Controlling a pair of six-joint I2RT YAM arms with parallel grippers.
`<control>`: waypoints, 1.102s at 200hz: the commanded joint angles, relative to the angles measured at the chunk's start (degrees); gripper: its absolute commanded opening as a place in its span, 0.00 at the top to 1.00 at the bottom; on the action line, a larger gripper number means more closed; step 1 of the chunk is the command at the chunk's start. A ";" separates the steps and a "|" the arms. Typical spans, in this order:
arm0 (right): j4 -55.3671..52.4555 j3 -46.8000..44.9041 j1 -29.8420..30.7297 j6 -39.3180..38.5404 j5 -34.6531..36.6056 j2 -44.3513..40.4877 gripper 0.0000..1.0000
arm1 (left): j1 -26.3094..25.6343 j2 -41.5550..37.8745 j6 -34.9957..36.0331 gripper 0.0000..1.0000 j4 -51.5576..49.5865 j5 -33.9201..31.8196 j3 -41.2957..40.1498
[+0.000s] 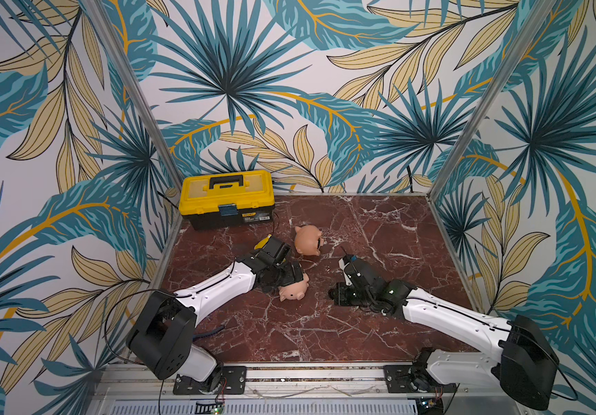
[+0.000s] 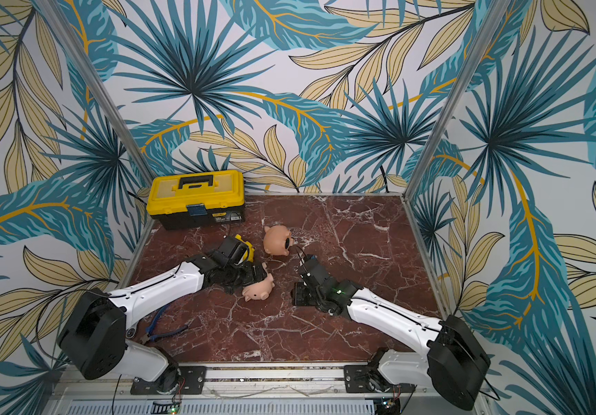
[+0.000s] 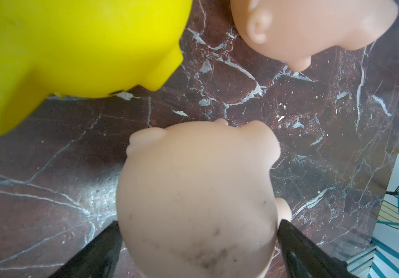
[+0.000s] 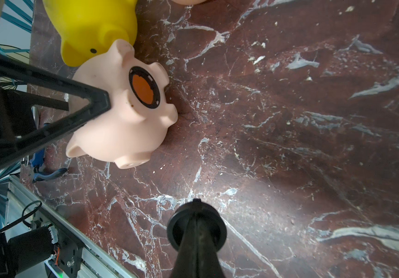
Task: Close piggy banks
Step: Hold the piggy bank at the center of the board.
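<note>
The pale pink piggy bank [image 1: 293,291] [image 3: 198,192] lies on its side on the marble table. Its round belly opening [image 4: 144,87] is ringed in black and shows orange inside. My left gripper [image 1: 289,280] [image 3: 197,225] is open, with one black finger [image 3: 297,248] on each flank of this pig. Just behind lies the yellow piggy bank [image 2: 244,248] [image 3: 73,48], half hidden by the left wrist. The peach-orange piggy bank [image 1: 308,242] [image 3: 314,24] lies further back. To the right, my right gripper [image 1: 345,256] [image 4: 196,216] is shut on a small black round disc [image 4: 177,228], apart from all three pigs.
A yellow-and-black toolbox [image 1: 226,199] stands at the back left corner. Blue-handled pliers [image 2: 167,330] lie near the left arm's base. Metal frame posts and patterned walls close the table [image 1: 379,323] in on three sides.
</note>
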 commanded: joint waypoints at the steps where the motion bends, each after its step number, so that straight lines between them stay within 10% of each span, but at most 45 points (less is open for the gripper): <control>1: 0.86 -1.46 -0.39 -0.56 -0.39 -1.41 1.00 | 0.32 2.37 7.02 0.00 -2.35 1.58 -0.28; 83: 1.10 -2.96 -1.27 -0.52 -0.33 -2.79 1.00 | 0.24 4.08 22.05 0.00 -7.37 4.79 5.44; 220: 2.88 -3.75 -1.35 0.30 -1.03 -1.16 1.00 | 0.10 2.22 3.45 0.01 -10.79 -1.56 10.44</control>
